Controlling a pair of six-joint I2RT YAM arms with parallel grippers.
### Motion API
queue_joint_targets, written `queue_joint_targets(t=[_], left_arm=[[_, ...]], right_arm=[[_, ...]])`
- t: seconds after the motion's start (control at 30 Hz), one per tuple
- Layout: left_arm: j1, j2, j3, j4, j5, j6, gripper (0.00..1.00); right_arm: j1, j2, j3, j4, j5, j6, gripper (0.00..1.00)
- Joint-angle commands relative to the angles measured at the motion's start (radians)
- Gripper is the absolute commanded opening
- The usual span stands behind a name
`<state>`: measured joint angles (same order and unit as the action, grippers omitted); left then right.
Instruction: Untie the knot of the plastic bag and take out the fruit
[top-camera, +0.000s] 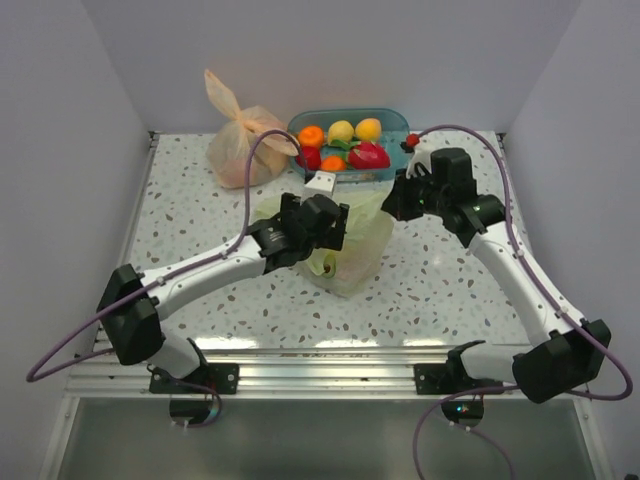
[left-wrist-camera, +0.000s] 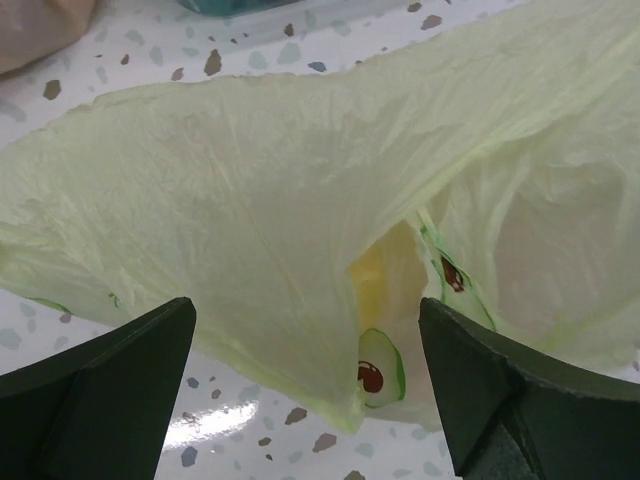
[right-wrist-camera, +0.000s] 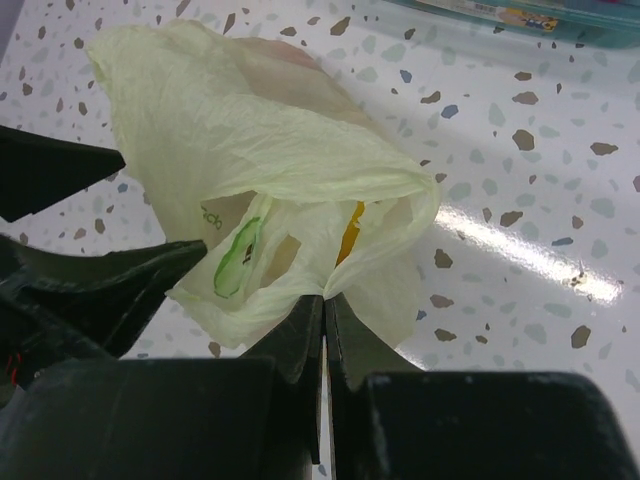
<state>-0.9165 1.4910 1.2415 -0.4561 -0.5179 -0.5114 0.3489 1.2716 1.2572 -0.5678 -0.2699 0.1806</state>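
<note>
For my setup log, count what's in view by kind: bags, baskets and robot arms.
Bags: 2, the pale green plastic bag and the orange bag
Baskets: 1, the blue basket
Robot arms: 2, the left arm and the right arm
Total: 5

plastic bag (top-camera: 365, 240) (left-wrist-camera: 250, 200) (right-wrist-camera: 250, 130): thin, crinkled, translucent pale yellow-green film with small round printed marks; held up at table centre by the right gripper.
fruit (left-wrist-camera: 378, 280): yellow shape, dimly visible through the film.
</note>
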Motion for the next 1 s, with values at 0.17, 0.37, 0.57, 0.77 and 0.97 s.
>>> queue_joint_targets(t=[0.17,0.37,0.57,0.77,0.97], left_arm=[[0.040,0.161,0.101,0.025,-0.404,0.034,0.96],[0.235,0.129,0.118,0.071,-0.340,0.092,0.90],[0.392,0.060,0.099,0.112,-0.162,0.198,0.63],[0.475,-0.026,0.081,0.054,-0.027,0.258,0.17],[0.590,-0.133,0.177,-0.091,0.243,0.304,0.00]], right_arm=[[0.007,-0.072,-0.013,-0.007,0.037,-0.012,0.00],[0.009,-0.089,-0.034,-0.029,0.101,-0.029,0.00],[0.007,-0.055,-0.047,-0.018,0.129,-0.012,0.00],[-0.020,0.046,0.046,-0.021,0.207,-0.012,0.00],[-0.136,0.227,0.281,-0.035,0.213,0.033,0.00]])
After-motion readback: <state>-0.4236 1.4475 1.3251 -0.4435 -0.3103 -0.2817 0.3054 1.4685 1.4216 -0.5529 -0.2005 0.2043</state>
